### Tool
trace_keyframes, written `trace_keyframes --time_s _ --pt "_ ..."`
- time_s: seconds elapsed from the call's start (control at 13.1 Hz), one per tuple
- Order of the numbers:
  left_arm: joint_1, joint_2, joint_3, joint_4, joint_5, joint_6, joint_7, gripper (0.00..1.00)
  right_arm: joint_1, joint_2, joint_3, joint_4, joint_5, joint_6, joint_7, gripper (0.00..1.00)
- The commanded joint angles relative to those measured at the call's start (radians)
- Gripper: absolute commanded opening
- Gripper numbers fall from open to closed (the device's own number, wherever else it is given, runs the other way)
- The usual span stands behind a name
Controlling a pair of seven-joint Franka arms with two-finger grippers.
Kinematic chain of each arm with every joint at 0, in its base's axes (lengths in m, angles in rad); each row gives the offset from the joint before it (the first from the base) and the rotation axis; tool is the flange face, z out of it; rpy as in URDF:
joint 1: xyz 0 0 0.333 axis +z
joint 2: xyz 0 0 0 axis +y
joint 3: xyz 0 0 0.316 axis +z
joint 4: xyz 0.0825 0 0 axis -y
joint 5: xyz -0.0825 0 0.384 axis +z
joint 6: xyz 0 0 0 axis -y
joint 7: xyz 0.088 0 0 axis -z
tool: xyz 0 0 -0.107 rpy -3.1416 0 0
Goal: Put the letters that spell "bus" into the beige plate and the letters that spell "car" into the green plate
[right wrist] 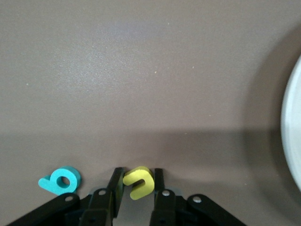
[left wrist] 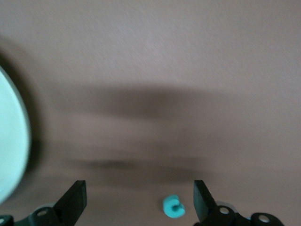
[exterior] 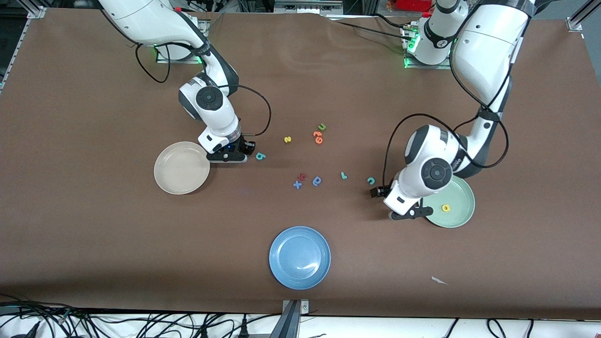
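Observation:
My right gripper (exterior: 249,149) (right wrist: 137,176) is down at the table beside the beige plate (exterior: 181,168) (right wrist: 294,136), shut on the yellow "u" (right wrist: 138,182). The teal "b" (exterior: 260,156) (right wrist: 61,180) lies right next to it. The yellow "s" (exterior: 288,139) lies toward the table's middle. My left gripper (exterior: 378,191) (left wrist: 139,188) is open, low over the table beside the green plate (exterior: 458,202) (left wrist: 11,146). The teal "c" (exterior: 371,180) (left wrist: 173,207) lies on the table between its fingers, close to one. The yellow "a" (exterior: 445,207) lies in the green plate. The teal "r" (exterior: 343,175) lies beside the "c".
A green "u" (exterior: 321,126) and orange letters (exterior: 318,137) lie mid-table. A blue "x" (exterior: 297,185), a red letter (exterior: 303,176) and a blue rounded letter (exterior: 317,180) lie nearer the front camera. A blue plate (exterior: 299,257) sits near the front edge.

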Motion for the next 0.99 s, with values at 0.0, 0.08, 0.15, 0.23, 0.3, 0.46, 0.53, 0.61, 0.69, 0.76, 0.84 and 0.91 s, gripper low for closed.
trace_keyframes --time_s 0.0,0.08,0.15,0.23,0.3,0.46,0.53,0.61,0.69,0.76,0.84,0.91 --pt "-0.053 -0.060 0.007 -0.109 0.010 0.082 -0.091 1.00 -0.005 -0.063 0.003 -0.024 -0.024 -0.028 -0.004 0.06" --pt "-0.068 -0.072 0.009 -0.149 0.021 0.119 -0.094 1.00 -0.008 -0.094 0.003 -0.023 -0.024 -0.071 -0.008 0.06" --pt "-0.071 -0.093 0.007 -0.195 0.059 0.157 -0.103 1.00 -0.010 -0.123 0.003 -0.023 -0.021 -0.108 -0.024 0.06" --pt "-0.071 -0.113 0.006 -0.238 0.089 0.203 -0.120 1.00 -0.020 -0.151 0.005 -0.023 -0.019 -0.139 -0.043 0.06" --pt "-0.073 -0.118 0.006 -0.270 0.094 0.246 -0.123 1.00 -0.043 -0.172 0.005 -0.023 -0.019 -0.162 -0.091 0.06" --pt "-0.074 -0.118 0.004 -0.279 0.097 0.259 -0.123 0.95 -0.118 -0.206 0.005 -0.023 -0.017 -0.209 -0.251 0.06" --pt "-0.074 -0.118 0.003 -0.285 0.097 0.259 -0.125 0.89 -0.157 -0.215 0.005 -0.023 -0.017 -0.220 -0.327 0.06" --pt "-0.074 -0.118 0.001 -0.287 0.094 0.259 -0.126 0.84 -0.196 -0.221 0.005 -0.023 -0.017 -0.220 -0.400 0.06" --pt "-0.074 -0.115 0.000 -0.287 0.094 0.259 -0.129 0.78 -0.224 -0.218 0.005 -0.023 -0.016 -0.220 -0.457 0.08" --pt "-0.076 -0.109 -0.002 -0.286 0.094 0.259 -0.131 0.74 -0.237 -0.214 0.003 -0.023 -0.014 -0.219 -0.479 0.20" --pt "-0.076 -0.098 -0.002 -0.279 0.094 0.259 -0.132 0.71 -0.243 -0.209 0.003 -0.023 -0.014 -0.217 -0.481 0.49" --pt "-0.077 -0.086 -0.002 -0.272 0.094 0.259 -0.132 0.68 -0.249 -0.208 0.003 -0.023 -0.011 -0.214 -0.479 0.84"
